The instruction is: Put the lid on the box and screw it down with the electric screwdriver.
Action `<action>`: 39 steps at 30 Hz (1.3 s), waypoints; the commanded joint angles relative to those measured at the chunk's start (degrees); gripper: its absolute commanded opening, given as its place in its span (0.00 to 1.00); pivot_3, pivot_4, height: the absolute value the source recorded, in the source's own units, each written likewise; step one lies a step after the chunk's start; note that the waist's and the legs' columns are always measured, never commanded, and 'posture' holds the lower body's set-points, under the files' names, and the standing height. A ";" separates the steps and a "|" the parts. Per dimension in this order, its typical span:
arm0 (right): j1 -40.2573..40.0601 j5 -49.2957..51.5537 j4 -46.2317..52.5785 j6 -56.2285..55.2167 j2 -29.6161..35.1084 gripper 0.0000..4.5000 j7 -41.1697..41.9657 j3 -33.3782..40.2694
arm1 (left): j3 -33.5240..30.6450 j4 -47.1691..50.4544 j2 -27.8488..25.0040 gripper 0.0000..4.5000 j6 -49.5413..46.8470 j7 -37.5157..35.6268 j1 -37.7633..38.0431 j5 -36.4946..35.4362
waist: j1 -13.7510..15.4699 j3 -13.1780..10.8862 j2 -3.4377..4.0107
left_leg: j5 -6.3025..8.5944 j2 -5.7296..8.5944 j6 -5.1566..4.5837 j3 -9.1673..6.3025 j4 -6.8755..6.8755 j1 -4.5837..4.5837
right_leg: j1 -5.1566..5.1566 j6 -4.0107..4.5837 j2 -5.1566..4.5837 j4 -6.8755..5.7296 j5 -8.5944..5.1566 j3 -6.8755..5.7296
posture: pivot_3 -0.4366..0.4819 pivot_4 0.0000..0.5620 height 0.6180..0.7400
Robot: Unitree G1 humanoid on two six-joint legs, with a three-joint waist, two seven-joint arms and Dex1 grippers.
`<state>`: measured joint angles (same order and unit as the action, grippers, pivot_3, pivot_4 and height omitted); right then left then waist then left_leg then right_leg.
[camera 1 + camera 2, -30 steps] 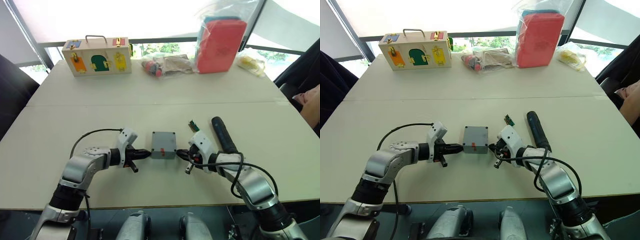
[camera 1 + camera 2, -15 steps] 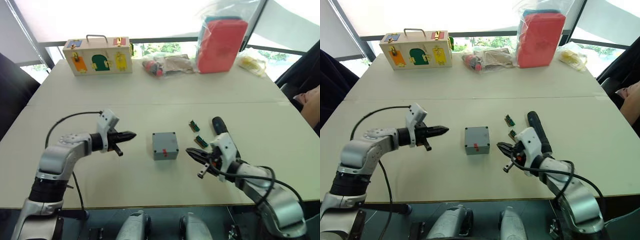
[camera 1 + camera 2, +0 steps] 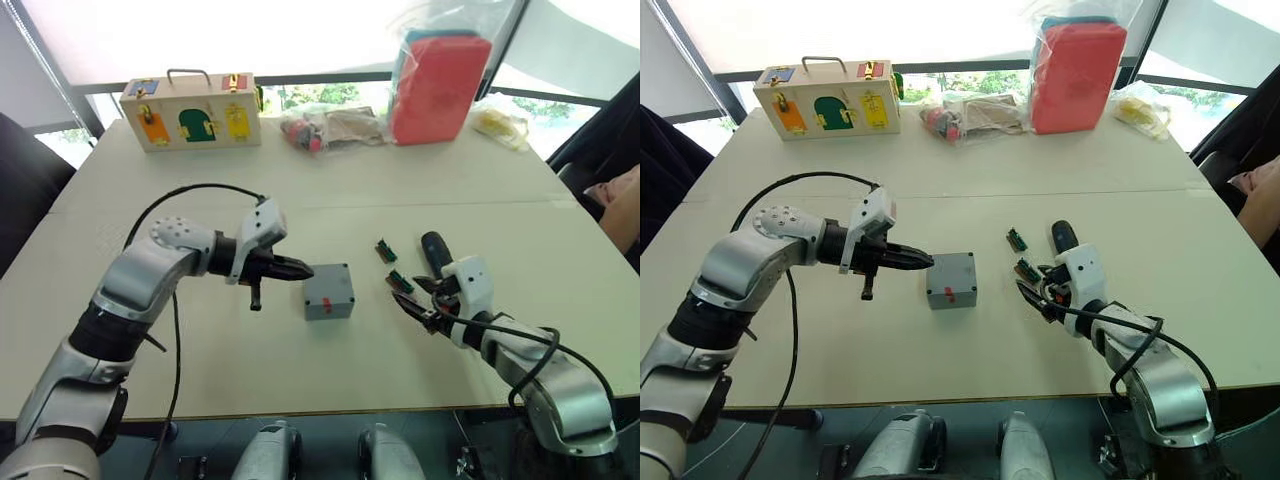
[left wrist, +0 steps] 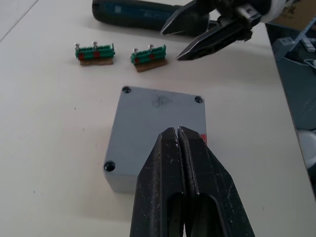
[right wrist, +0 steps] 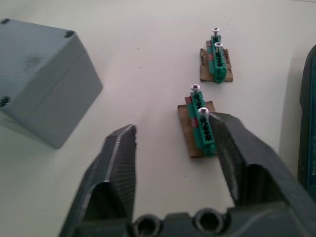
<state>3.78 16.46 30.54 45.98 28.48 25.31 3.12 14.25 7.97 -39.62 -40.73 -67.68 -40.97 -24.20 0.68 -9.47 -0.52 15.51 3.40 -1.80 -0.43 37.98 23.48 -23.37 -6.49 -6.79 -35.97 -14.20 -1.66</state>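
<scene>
Since 0.5 s ago, my left gripper has swung back in, fingers pressed together, tip at the box's left edge; the lid already sits on it, holes empty; my right gripper, fingers spread, hovers by 2 green screw holders; the electric screwdriver lies beyond, untouched.

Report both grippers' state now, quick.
Left gripper: closed, holding nothing, tips at the box.
Right gripper: open, empty, one finger by a green screw holder.
</scene>
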 commanded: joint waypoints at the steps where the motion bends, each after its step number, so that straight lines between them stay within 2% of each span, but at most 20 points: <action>1: 1.79 1.03 -0.51 0.69 -0.57 0.82 -0.39 0.64 | -0.10 2.51 -0.60 0.00 0.74 -0.99 -0.73 0.04 | 0.00 -0.02 -0.01 | 0.00 0.00 -0.01 0.00 0.00 0.00 | 0.01 -0.09 0.01 0.01 0.04 0.00 | 0.48 0.27 1.00; 5: 2.97 1.35 -2.22 0.85 -1.23 0.82 -0.55 0.40 | -0.38 4.06 -0.60 0.00 -0.09 -0.62 0.15 -0.59 | -0.01 -0.12 -0.06 | 0.00 0.00 -0.02 0.00 0.00 0.00 | 0.01 -0.16 0.04 0.00 0.08 -0.03 | 0.48 0.27 1.00; 8: 3.82 0.21 -3.40 0.09 -1.07 0.71 -1.07 -0.17 | -0.56 4.85 -0.60 0.00 -0.25 -0.02 0.68 -0.46 | 0.00 -0.13 -0.06 | 0.00 0.01 -0.02 0.00 0.01 0.00 | 0.01 -0.17 0.04 -0.01 0.09 -0.06 | 0.48 0.27 1.00; 13: 5.27 -0.63 -5.19 -0.55 -1.24 0.29 -1.96 -0.64 | -0.36 5.78 -0.58 0.00 -0.11 0.71 1.06 -0.04 | 0.00 -0.16 -0.06 | 0.00 0.01 -0.02 0.00 0.01 0.00 | 0.01 -0.18 0.07 -0.02 0.09 -0.07 | 0.48 0.27 1.00; 26: 5.90 -0.50 -6.89 -0.35 -1.19 0.29 -2.74 -0.72 | 0.00 6.22 -0.28 0.00 0.48 2.41 1.98 0.42 | -0.02 -0.17 -0.06 | -0.01 0.02 -0.02 0.00 0.02 0.00 | 0.01 -0.19 0.09 -0.04 0.09 -0.07 | 0.48 0.27 1.00; 29: 5.78 -0.64 -7.06 -0.47 -1.09 0.14 -2.81 -0.82 | 0.08 5.95 -0.17 0.00 0.78 2.57 2.04 0.55 | -0.02 -0.17 -0.06 | -0.01 0.02 -0.02 0.00 0.02 0.00 | 0.01 -0.19 0.10 -0.04 0.09 -0.07 | 0.48 0.27 1.00; 30: 5.72 -0.64 -7.11 -0.48 -1.15 0.03 -2.91 -0.73 | 0.06 5.83 -0.17 0.00 0.86 2.62 2.04 0.57 | -0.02 -0.17 -0.06 | -0.01 0.02 -0.02 0.00 0.02 0.00 | 0.01 -0.19 0.10 -0.04 0.09 -0.07 | 0.48 0.27 1.00; 39: 5.64 -0.32 -6.82 -0.98 -0.94 0.03 -2.76 -0.23 | -1.18 3.85 -0.86 0.00 1.46 2.76 2.38 0.94 | -0.03 -0.17 -0.06 | -0.01 0.02 -0.02 0.00 0.02 0.00 | 0.01 -0.19 0.11 -0.04 0.09 -0.07 | 0.48 0.27 1.00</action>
<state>9.05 15.97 22.72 45.90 27.51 22.57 1.62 14.80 11.87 -39.83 -40.40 -65.09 -38.44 -23.57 0.66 -9.65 -0.58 15.50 3.42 -1.82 -0.43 38.00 23.48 -23.36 -6.68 -6.68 -36.01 -14.11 -1.73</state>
